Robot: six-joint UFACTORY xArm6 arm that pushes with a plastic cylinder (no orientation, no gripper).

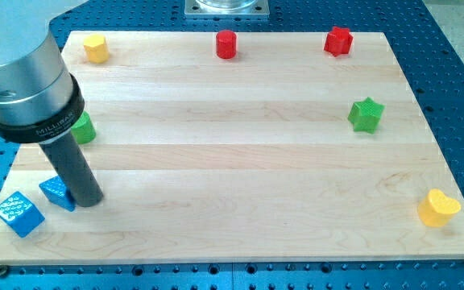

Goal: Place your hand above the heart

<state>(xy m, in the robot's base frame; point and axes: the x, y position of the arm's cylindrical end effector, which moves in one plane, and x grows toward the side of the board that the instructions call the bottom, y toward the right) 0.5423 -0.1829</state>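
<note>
The yellow heart block (438,208) lies at the view's bottom right corner of the wooden board (240,161). My tip (88,199) is at the view's bottom left, far from the heart, touching the right side of a small blue block (55,192). A blue cube (18,213) lies just left of it. The dark rod rises from the tip up to the grey arm body at the view's top left.
A green block (84,129) sits partly hidden behind the arm at the left. A yellow block (96,47), a red cylinder (227,44) and a red block (338,40) line the top edge. A green star (366,114) is at the right.
</note>
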